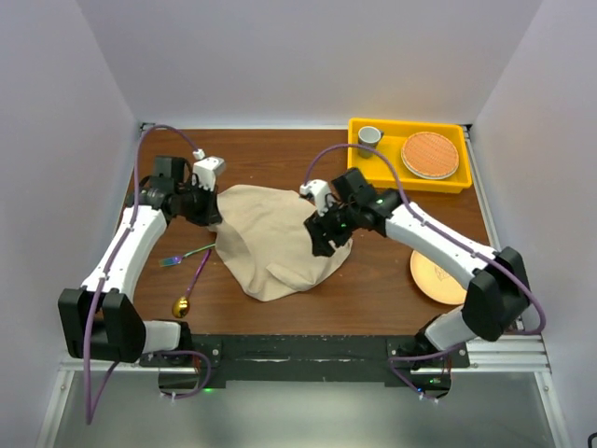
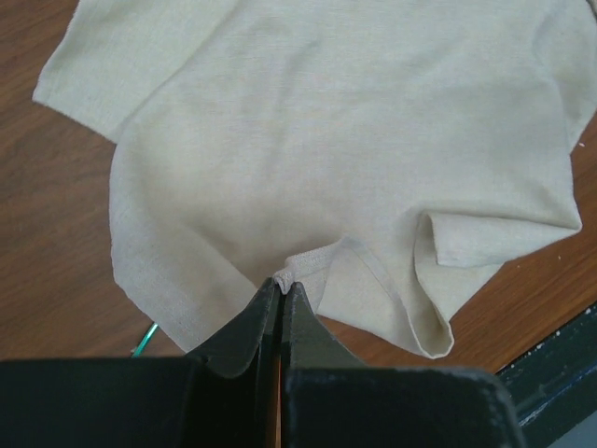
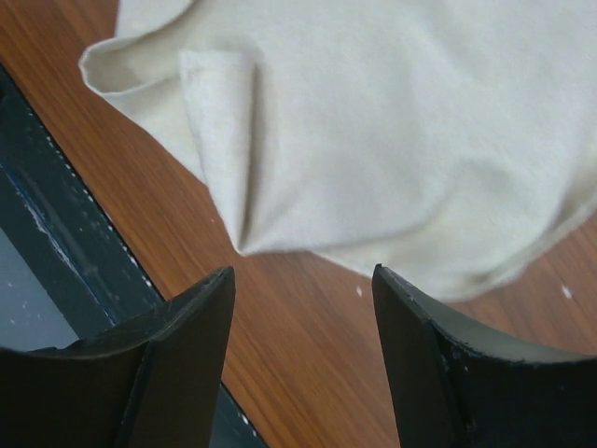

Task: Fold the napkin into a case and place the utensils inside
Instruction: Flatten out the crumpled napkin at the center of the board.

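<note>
While the left end effector [image 2: 280, 286] pinches the hem of the napkin [image 2: 326, 140], crumpled at the desk [image 1: 373, 299] centre, and the right end effector [image 3: 301, 280] hangs spread, a one-sided pull may bunch it.

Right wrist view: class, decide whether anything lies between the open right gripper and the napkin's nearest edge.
Nothing visible does. The right gripper stands open just short of the napkin, with only bare table between it and the cloth edge.
</note>
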Robot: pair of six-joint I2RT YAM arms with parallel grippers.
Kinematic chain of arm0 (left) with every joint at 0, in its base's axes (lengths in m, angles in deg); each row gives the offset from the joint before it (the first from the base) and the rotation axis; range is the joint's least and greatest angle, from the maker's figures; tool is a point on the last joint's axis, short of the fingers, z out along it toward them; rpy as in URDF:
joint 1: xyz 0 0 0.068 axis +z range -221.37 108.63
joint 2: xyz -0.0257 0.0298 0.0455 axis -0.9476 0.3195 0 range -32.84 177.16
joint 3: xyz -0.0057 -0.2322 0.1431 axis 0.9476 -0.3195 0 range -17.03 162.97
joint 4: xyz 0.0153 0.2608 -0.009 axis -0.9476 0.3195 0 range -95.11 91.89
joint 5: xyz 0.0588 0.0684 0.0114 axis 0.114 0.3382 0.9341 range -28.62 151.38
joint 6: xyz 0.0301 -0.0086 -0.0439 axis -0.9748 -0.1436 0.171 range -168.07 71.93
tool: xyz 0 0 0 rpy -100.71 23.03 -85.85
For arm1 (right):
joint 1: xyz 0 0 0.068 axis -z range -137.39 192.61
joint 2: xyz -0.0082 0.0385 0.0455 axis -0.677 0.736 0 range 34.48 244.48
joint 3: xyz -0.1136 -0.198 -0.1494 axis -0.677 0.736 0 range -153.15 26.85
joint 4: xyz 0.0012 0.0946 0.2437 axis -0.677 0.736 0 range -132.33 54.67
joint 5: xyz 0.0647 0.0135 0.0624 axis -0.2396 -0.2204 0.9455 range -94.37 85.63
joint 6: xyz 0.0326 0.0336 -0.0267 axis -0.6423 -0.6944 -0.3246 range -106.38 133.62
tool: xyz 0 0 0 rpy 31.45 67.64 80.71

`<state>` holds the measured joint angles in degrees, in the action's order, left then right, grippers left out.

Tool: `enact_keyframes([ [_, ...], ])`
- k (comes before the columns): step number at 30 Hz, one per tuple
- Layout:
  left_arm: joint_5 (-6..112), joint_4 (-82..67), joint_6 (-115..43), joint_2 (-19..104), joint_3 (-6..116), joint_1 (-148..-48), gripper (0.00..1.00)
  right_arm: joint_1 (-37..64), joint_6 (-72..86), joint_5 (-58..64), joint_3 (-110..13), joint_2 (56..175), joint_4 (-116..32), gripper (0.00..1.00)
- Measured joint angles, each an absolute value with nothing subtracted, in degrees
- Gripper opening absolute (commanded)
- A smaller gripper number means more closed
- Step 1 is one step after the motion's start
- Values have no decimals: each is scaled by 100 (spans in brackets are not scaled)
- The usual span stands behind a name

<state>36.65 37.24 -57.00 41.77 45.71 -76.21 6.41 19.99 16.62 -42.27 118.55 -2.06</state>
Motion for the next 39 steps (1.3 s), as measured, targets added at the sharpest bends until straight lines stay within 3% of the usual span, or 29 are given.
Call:
enact_keyframes([
  [5, 3999, 3665, -5241, 4293, 4562, -7435, 0, -555, 1789, 1085, -4280, 12340, -923, 70],
  [12, 4498, 3658, -4384, 4667, 4564, -7372, 0, -2240, 1656, -840, -4544, 12858, -1589, 71],
  [27, 4533, 3630, -3829, 4735, 4564, -7142, 0, -2758, 1623, -2578, -4861, 14109, -2035, 63],
  [30, 4535, 3628, -3803, 4792, 4564, -7061, 0, -2802, 1627, -2768, -4861, 14227, -2090, 56],
  [33, 4537, 3630, -3792, 4868, 4564, -7024, 0, -2848, 1621, -2897, -4864, 14303, -2096, 39],
  [34, 4537, 3630, -3792, 4894, 4564, -7022, 0, -2863, 1608, -2912, -4864, 14312, -2086, 27],
  [36, 4535, 3630, -3792, 4925, 4564, -7020, 0, -2863, 1603, -2976, -4864, 14305, -2081, 15],
  [37, 4533, 3630, -3792, 4931, 4566, -7020, 0, -2865, 1605, -3028, -4864, 14301, -2088, 0],
  [39, 4530, 3630, -3803, 4931, 4588, -7018, 0, -2846, 1642, -3068, -4859, 14251, -2051, 0],
])
